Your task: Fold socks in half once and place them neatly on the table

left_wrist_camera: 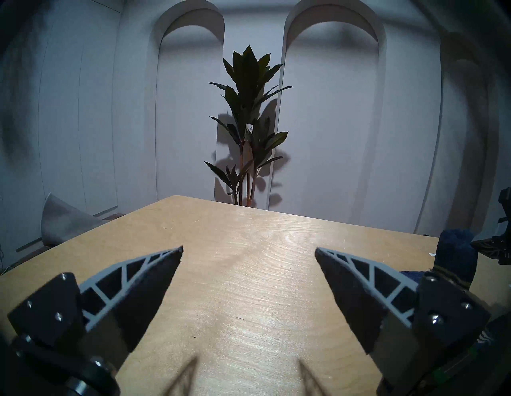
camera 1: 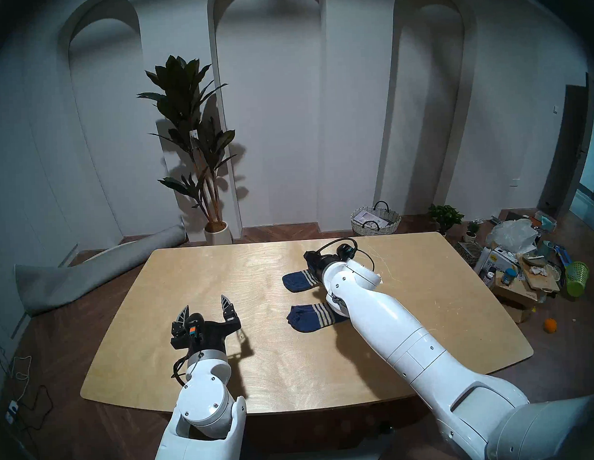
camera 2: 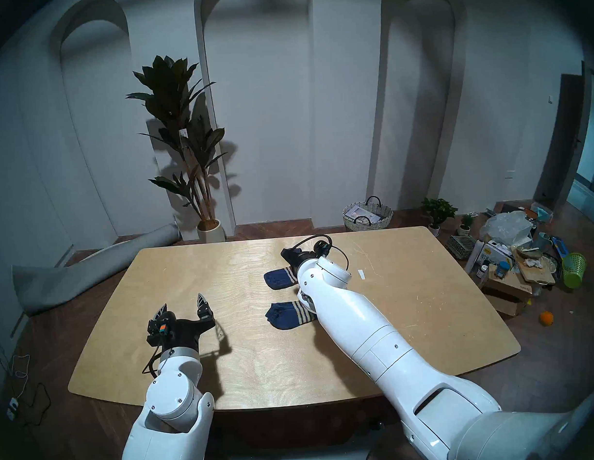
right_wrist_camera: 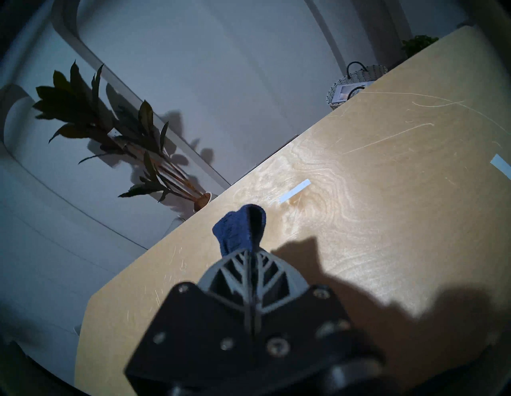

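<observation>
No legible text anywhere; small tag on plant (camera 1: 193,134) and print on boxes (camera 1: 498,256) at right too blurred to read.

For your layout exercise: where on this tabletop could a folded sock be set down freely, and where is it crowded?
Free: the bare table between the open left gripper and the far edge, and the wide right-hand stretch beyond the right arm. Crowded: the middle, where the far sock, pinched at one end by the right gripper, and the near sock lie close together under that arm.
</observation>
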Robot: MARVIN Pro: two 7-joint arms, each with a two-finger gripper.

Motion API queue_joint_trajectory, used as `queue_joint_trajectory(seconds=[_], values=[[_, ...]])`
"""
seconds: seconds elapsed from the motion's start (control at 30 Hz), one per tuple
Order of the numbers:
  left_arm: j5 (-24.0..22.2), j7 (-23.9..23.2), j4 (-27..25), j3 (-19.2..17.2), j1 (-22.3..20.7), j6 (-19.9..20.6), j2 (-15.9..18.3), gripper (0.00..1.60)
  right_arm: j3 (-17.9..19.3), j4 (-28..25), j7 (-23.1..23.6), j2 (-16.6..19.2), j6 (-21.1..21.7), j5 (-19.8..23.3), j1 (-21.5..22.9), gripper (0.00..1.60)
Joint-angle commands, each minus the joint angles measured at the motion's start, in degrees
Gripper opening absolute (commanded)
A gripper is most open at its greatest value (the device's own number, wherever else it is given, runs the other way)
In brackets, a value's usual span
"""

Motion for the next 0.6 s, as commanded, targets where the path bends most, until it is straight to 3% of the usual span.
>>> queue_joint_trajectory(seconds=[0.0,0.3,0.57], values=[[0.1,2.4,-3.0,0.7,1.8,-2.3,0.5,1.60,-2.9,-1.9,2.2,3.0,3.9,-2.8,2.8,0.00],[0.1,6.4,-4.1,2.2,3.4,-4.1,1.6,1.60,-6.4,-2.2,5.3,4.8,7.4,-5.4,5.1,0.00],[0.1,11.6,-5.3,4.5,5.0,-6.8,3.3,1.60,-11.6,-1.7,8.0,6.7,10.6,-9.6,7.0,0.00]])
